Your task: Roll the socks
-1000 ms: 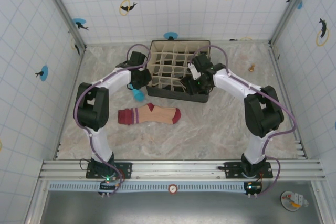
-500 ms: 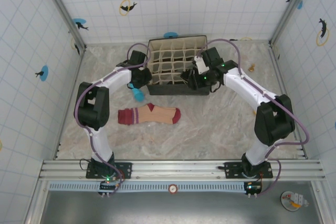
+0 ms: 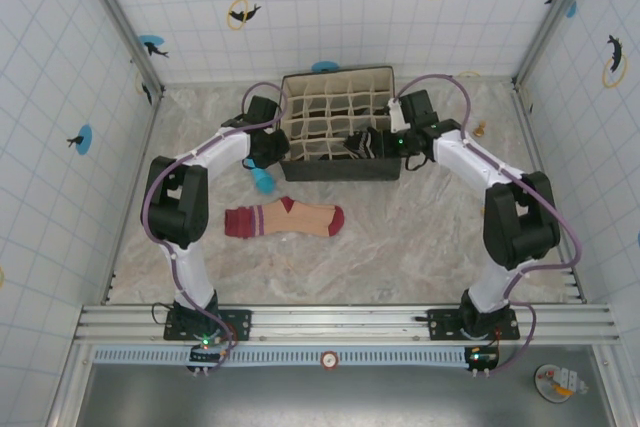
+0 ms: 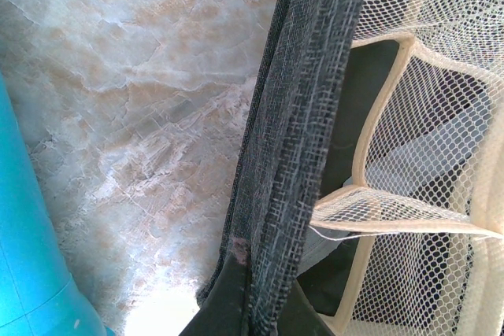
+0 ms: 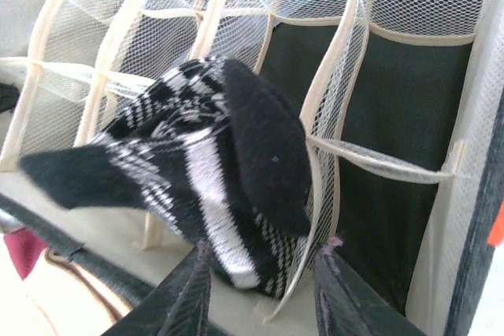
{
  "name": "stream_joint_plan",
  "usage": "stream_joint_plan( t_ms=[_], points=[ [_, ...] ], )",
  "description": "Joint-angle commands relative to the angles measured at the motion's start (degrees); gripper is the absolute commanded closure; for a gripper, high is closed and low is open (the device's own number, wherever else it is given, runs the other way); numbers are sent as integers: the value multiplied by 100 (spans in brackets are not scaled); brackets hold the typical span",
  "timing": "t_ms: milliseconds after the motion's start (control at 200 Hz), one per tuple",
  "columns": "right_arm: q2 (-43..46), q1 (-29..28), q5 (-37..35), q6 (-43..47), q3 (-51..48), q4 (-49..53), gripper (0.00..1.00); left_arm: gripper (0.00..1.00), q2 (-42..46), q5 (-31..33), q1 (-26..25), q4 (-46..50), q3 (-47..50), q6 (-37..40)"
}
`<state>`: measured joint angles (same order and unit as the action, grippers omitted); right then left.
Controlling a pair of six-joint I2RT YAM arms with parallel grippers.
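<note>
The peach sock (image 3: 285, 219) with maroon toe and cuff lies flat on the table in front of the organizer (image 3: 335, 79). The black-and-white striped sock (image 3: 360, 143) (image 5: 197, 186) sits bunched in a front cell of the organizer. My right gripper (image 3: 374, 143) (image 5: 264, 265) reaches in from the right, its fingers part-open just short of this sock, with a mesh divider strip (image 5: 315, 194) caught against the right finger. My left gripper (image 3: 272, 152) (image 4: 253, 289) is shut on the organizer's dark left wall (image 4: 307, 76).
A blue cylinder (image 3: 263, 181) (image 4: 31, 273) lies just left of the organizer's front corner, close to my left gripper. A small brown object (image 3: 481, 130) lies near the right wall. Tiled walls enclose the marble table on three sides.
My right gripper has swung from the organizer's front wall up to its right side and narrowed near the striped sock. The organizer has shifted back a little. The left arm holds still.
</note>
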<state>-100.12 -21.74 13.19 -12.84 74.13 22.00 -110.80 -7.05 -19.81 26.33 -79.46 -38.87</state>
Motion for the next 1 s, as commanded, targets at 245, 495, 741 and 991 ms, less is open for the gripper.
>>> stream_joint_plan(
  t_ms=[245,495,741,991],
  points=[
    [-645,-321,184,-24,-202,-371,74,100,-135,-230,39,206,-149,-436],
    [44,-162,-55,-29,-118,211,55,100,-125,-238,41,116,-27,-509],
    [534,-125,106,-245,311,281,63,100,-183,-232,-26,93,-77,-490],
    [387,-389,496,-606,566,-446,76,100,-186,-168,-75,108,-122,-529]
  ],
)
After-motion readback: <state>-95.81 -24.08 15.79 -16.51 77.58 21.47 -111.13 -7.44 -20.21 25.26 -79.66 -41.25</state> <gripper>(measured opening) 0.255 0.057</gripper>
